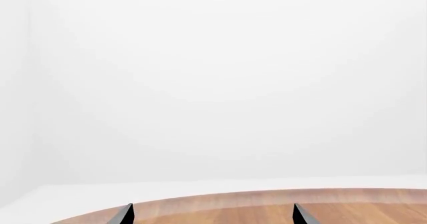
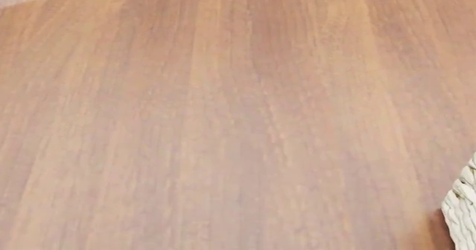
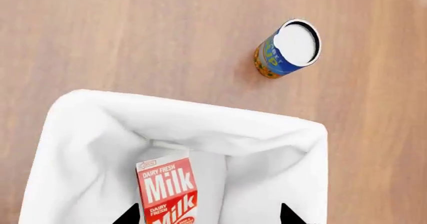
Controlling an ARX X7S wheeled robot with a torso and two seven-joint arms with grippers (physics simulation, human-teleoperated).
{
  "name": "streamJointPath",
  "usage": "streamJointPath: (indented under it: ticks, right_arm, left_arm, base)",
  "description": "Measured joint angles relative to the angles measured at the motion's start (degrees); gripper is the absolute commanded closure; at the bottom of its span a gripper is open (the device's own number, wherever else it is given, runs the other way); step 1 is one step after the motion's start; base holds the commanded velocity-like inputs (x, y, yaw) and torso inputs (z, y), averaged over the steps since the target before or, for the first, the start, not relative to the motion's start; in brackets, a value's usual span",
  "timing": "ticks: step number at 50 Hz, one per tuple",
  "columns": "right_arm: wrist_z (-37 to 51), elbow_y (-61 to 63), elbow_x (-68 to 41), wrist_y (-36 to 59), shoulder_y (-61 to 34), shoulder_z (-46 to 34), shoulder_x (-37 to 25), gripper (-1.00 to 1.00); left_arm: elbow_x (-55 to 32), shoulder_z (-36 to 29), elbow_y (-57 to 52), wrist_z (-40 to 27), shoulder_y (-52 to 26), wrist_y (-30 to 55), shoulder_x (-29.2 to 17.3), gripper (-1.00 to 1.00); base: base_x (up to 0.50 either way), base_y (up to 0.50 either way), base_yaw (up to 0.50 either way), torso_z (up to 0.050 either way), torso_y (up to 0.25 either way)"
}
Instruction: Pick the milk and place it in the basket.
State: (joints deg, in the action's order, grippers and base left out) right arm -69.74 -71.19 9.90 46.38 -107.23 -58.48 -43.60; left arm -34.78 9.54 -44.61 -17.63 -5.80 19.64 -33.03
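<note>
In the right wrist view the milk [image 3: 167,189], a carton with a red face and white "Milk" lettering, lies inside the basket [image 3: 200,119], on its white cloth liner. My right gripper [image 3: 210,215] is right above the basket's inside. It is open, with its dark fingertips [image 3: 132,215] wide apart. The carton sits near one fingertip and well clear of the other. My left gripper [image 1: 212,215] is open and empty above the wooden table's far edge [image 1: 267,199]. The head view shows only a woven corner of the basket [image 2: 462,211], and neither gripper.
A blue can with a white top [image 3: 287,49] stands on the wooden table [image 3: 100,34] a short way beyond the basket's rim. In the left wrist view a plain white wall and floor lie past the table's curved edge.
</note>
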Motion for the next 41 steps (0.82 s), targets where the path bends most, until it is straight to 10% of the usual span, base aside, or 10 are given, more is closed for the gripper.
streamJointPath:
  ticks: [24, 41]
  right_arm:
    - [2.70, -3.40, -7.71, 0.01, -17.91, -13.68, 3.72, -1.00]
    - [14.75, -3.65, -9.09, 0.34, -25.69, 3.05, 6.22, -1.00]
  left_arm:
    - [0.02, -0.34, -0.06, -0.48, -0.20, 0.07, -0.23, -1.00]
    - [-0.10, -0.07, 0.04, -0.67, 0.10, -0.19, -0.38, -1.00]
  base:
    - [0.00, 0.00, 0.00, 0.000, 0.000]
    - [0.00, 0.00, 0.00, 0.000, 0.000]
